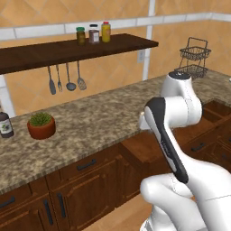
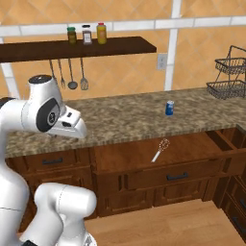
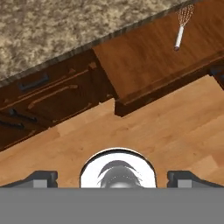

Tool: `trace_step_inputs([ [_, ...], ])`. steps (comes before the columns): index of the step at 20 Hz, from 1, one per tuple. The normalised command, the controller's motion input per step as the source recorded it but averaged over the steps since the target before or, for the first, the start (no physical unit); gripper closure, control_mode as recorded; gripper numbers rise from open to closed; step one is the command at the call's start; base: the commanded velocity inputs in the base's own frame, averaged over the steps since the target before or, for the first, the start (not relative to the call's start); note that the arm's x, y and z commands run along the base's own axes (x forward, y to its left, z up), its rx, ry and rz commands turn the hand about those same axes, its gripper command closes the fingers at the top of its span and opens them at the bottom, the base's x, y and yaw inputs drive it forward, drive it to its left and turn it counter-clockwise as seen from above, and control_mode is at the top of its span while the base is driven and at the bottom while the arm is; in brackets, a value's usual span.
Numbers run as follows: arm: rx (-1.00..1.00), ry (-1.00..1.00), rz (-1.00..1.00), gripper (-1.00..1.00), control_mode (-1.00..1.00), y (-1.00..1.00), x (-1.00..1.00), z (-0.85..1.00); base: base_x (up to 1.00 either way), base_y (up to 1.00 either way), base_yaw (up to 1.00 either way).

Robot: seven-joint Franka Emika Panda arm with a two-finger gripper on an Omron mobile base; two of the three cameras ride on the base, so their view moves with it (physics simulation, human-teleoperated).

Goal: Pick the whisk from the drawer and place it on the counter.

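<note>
The whisk (image 2: 162,149) lies on the open drawer's (image 2: 192,145) floor, at one o'clock in the hand view. Jaws spread, empty, well apart from it: reach under way. Next, descend over the handle, before carrying it to the surface (image 2: 129,117).

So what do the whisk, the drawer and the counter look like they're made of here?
The whisk: thin silvery wire loops, probably metal, on a slim white handle that could be plastic; it is too small to be sure. The drawer: dark reddish-brown wood with visible grain, smooth finish, black bar handle. The counter: speckled brown-and-beige surface that reads as granite or a granite-look laminate.
</note>
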Motion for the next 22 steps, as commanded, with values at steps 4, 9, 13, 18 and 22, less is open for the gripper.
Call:
trace_step_inputs([
  [4, 0.01, 0.18, -0.45, -1.00, -1.00, -1.00, 0.16, -0.66, 0.00, 0.00, 0.00],
  [9, 0.05, 0.06, -0.38, -1.00, -1.00, -1.00, 0.36, -0.65, 0.00, 0.00, 0.00],
  [13, 0.43, 0.08, -0.11, -1.00, -1.00, -1.00, 0.59, -0.30, 0.00, 0.00, 0.00],
  [18, 0.00, 0.23, -0.20, -1.00, -1.00, -1.00, 0.90, -0.02, 0.00, 0.00, 0.00],
  [22, -0.17, 0.09, -0.30, -1.00, -1.00, -1.00, 0.78, -0.53, 0.00, 0.00, 0.00],
])
